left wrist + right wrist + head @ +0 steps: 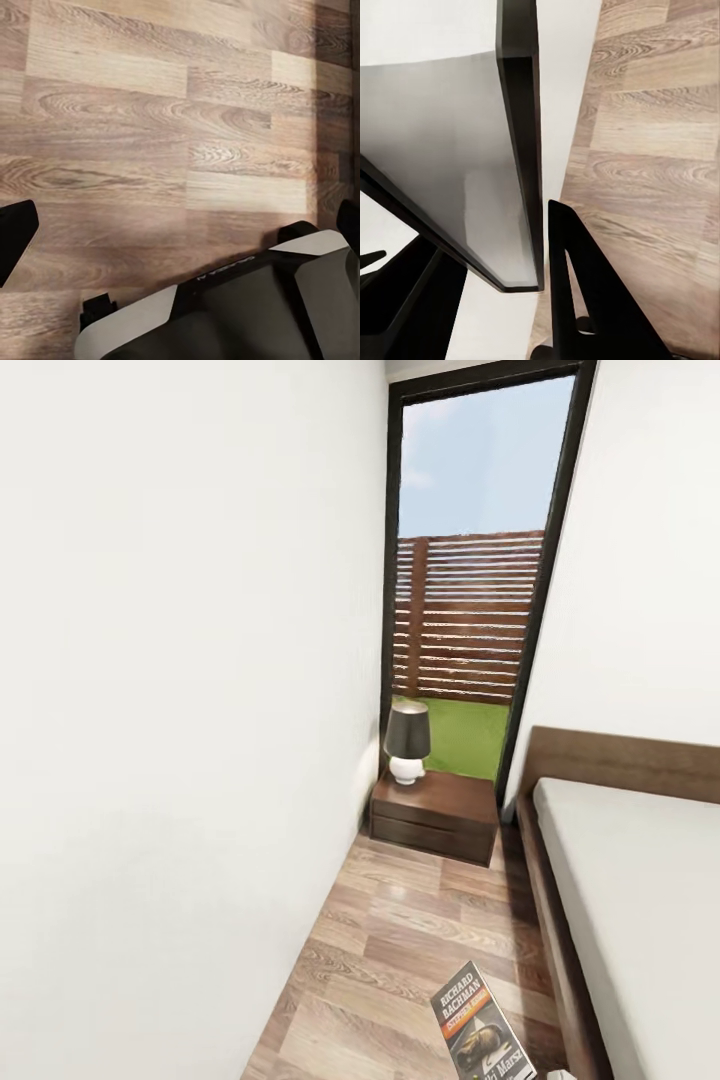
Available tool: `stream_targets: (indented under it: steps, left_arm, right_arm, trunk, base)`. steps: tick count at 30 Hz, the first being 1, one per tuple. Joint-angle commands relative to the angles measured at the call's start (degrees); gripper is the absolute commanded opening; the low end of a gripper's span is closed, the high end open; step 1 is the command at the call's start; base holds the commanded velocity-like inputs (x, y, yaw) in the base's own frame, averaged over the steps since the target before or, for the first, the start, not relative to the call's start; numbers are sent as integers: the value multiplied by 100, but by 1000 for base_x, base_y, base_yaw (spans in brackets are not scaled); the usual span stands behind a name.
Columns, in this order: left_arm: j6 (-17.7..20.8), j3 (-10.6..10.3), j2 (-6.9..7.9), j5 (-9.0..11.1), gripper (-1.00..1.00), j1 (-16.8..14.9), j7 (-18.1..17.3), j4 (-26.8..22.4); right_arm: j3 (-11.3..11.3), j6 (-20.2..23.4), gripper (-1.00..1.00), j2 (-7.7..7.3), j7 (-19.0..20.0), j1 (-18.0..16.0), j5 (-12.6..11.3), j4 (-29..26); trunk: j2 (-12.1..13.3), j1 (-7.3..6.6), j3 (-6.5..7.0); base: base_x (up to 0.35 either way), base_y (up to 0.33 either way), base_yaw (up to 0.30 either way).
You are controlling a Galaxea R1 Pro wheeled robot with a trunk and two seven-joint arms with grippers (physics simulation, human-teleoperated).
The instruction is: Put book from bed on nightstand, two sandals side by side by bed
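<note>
The book (pixel 475 1025), dark-covered with white "RICHARD BACHMAN" lettering and an orange band, hangs above the wood floor at the bottom of the head view, beside the bed (pixel 640 900). In the right wrist view my right gripper (pixel 472 240) is shut on the book (pixel 442 150), a dark finger (pixel 585 292) on each side of the thin slab. The nightstand (pixel 440 805) stands ahead at the end of the aisle, under the window. My left gripper (pixel 180 225) is open over bare floor. The sandals are out of view.
A dark-shaded lamp (pixel 407 745) occupies the nightstand's left part. A white wall (pixel 180 710) closes the aisle's left side and the bed frame its right. A tall dark-framed window (pixel 470 610) is behind. The robot's base (pixel 225 307) sits under the left gripper.
</note>
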Motion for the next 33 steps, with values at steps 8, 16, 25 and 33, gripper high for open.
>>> stream_targets:
  steps: [8,16,25,33]
  left_arm:
    - [-30,-48,1,51,100,-6,-16,5]
    - [-30,-48,1,51,100,-3,-16,4]
    - [-30,-48,1,51,100,-6,-16,4]
    - [-30,-48,1,51,100,-6,-16,4]
  right_arm:
    - [21,40,-100,-4,14,-7,-70,-3]
    - [21,39,-100,-2,6,-7,-59,-3]
    - [21,38,-100,-4,1,-6,-52,-3]
    - [21,40,-100,-4,-3,-6,-52,-3]
  trunk:
    - [-11,6,-12]
    - [-11,6,-12]
    - [-11,6,-12]
    - [-11,6,-12]
  base:
    - [104,0,-167]
    - [3,0,-251]
    - [0,0,-246]
    - [0,0,-244]
